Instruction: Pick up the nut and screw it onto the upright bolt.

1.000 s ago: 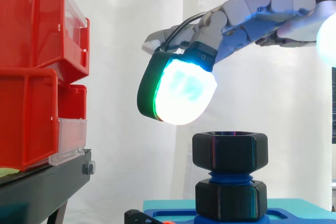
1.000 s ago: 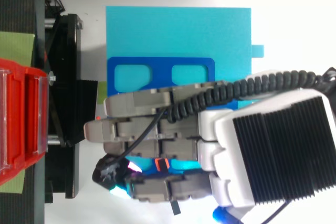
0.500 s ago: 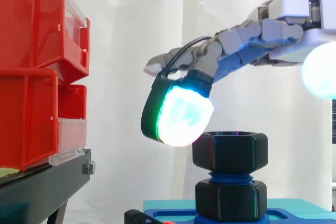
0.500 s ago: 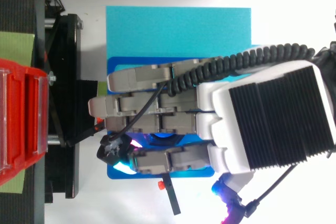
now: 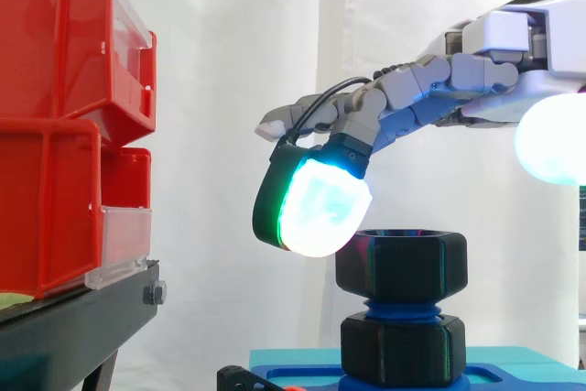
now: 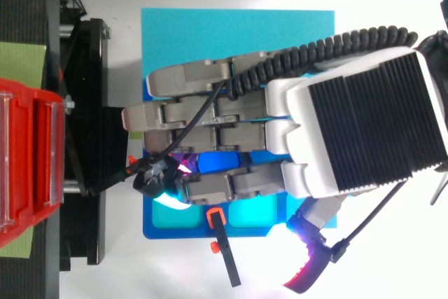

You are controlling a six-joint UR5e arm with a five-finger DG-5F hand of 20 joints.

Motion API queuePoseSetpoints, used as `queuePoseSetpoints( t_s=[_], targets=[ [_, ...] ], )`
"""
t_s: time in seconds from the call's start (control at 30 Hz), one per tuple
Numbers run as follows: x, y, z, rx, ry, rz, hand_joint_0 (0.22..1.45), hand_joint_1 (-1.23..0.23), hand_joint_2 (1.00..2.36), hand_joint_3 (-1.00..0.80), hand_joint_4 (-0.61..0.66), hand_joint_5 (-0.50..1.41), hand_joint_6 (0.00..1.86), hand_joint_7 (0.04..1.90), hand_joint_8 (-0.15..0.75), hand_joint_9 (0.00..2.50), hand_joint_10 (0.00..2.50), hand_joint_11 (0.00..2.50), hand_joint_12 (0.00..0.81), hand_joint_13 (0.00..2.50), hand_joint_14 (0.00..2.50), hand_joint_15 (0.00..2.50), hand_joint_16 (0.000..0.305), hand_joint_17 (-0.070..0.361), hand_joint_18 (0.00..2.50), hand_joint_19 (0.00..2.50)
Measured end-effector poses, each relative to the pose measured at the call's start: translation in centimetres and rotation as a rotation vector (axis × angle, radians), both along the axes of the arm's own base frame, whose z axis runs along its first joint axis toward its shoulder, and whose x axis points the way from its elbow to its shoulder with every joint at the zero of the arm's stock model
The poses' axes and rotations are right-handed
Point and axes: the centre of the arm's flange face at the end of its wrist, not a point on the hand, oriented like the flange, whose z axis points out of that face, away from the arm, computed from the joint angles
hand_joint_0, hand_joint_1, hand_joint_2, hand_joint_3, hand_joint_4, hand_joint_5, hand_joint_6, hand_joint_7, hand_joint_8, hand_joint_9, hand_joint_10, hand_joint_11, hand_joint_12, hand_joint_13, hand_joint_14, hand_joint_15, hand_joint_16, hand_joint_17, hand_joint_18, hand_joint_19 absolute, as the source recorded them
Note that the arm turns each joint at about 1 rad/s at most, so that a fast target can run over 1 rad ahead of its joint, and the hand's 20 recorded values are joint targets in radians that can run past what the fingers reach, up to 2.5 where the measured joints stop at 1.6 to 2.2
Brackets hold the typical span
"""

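Note:
A black nut (image 5: 401,266) sits on top of the upright blue bolt (image 5: 401,307), with a second black nut (image 5: 403,347) lower on the thread. The bolt stands on a dark blue plate (image 5: 513,374). My hand (image 5: 439,89) reaches in from the right above the top nut, open, its fingers stretched out and holding nothing. One glowing fingertip pad (image 5: 316,206) hangs at the nut's upper left edge; whether it touches I cannot tell. From above, the hand (image 6: 350,131) covers the bolt, and only a patch of blue (image 6: 213,162) shows between the fingers.
Red bins (image 5: 64,125) are stacked on a black stand (image 5: 73,327) to the left, close to the fingertips. The dark blue plate rests on a teal block (image 6: 238,33). A small black and orange clip (image 6: 220,243) lies at the plate's near edge.
My hand has come down and, seen from above, slid across the plate until it is over the bolt. The glowing pad dropped from just above the nut to its top edge.

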Motion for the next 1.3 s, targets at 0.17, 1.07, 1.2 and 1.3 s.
queuePoseSetpoints(
  t_s=[0.17, 1.07, 1.2, 1.3],
  targets=[
    [-0.1, -0.8, 0.0, -0.003, -0.001, 0.002, 0.46, -0.13, 1.00, -0.50, 0.16, -0.15, 0.50, 0.71, 0.226, 0.39, 0.00, 0.00, 0.313, 0.06, 0.00, 0.00, 0.039, 0.089, 0.00, 0.00],
    [-1.7, -4.9, -2.2, -0.015, 0.032, -0.013, 0.47, -0.13, 1.00, -0.50, 0.23, -0.11, 0.50, 0.80, 0.243, 0.50, 0.00, 0.00, 0.296, 0.16, 0.00, 0.00, 0.036, 0.082, 0.00, 0.00],
    [-1.7, -5.2, -2.2, -0.014, 0.030, -0.016, 0.47, -0.14, 1.00, -0.50, 0.25, -0.09, 0.50, 0.84, 0.248, 0.55, 0.00, 0.00, 0.292, 0.19, 0.00, 0.00, 0.036, 0.080, 0.00, 0.00],
    [-1.8, -5.3, -2.2, -0.015, 0.029, -0.015, 0.47, -0.14, 1.00, -0.50, 0.26, -0.07, 0.50, 0.87, 0.247, 0.57, 0.00, 0.00, 0.291, 0.20, 0.00, 0.00, 0.035, 0.080, 0.00, 0.00]
  ],
)
